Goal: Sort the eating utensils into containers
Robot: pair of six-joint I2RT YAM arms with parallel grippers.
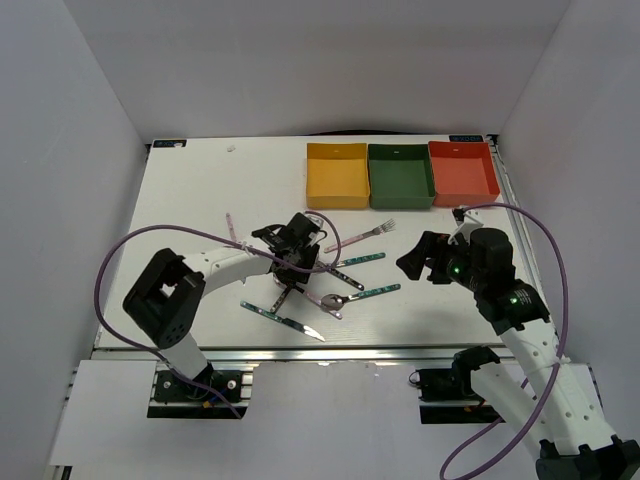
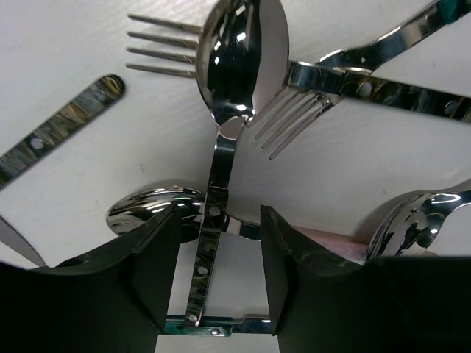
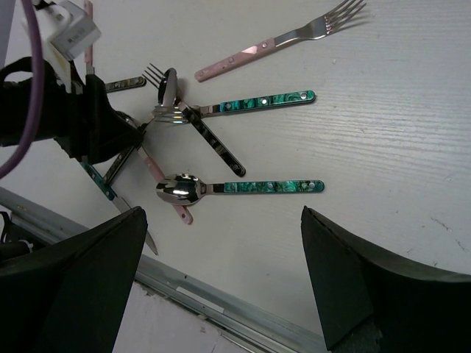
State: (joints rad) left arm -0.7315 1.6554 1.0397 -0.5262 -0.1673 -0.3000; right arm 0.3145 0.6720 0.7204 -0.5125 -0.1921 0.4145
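Observation:
Several eating utensils lie in a heap at the table's front middle. My left gripper (image 1: 290, 258) is down on that heap. In the left wrist view its fingers (image 2: 158, 257) stand either side of a spoon's (image 2: 237, 51) dark handle (image 2: 212, 243). The handle lies close to the left finger, with a gap on the right. My left gripper (image 2: 219, 220) is partly closed and open. My right gripper (image 1: 415, 262) hovers wide open and empty, right of the heap. The yellow (image 1: 336, 180), dark green (image 1: 400, 178) and red-orange (image 1: 462, 172) containers stand in a row at the back.
A pink-handled fork (image 1: 360, 236) (image 3: 287, 37), a teal-handled fork (image 3: 250, 103) and a teal-handled spoon (image 1: 368, 293) (image 3: 235, 187) lie right of the heap. A knife (image 1: 282, 318) lies by the front edge. A pink handle (image 1: 232, 228) lies to the left.

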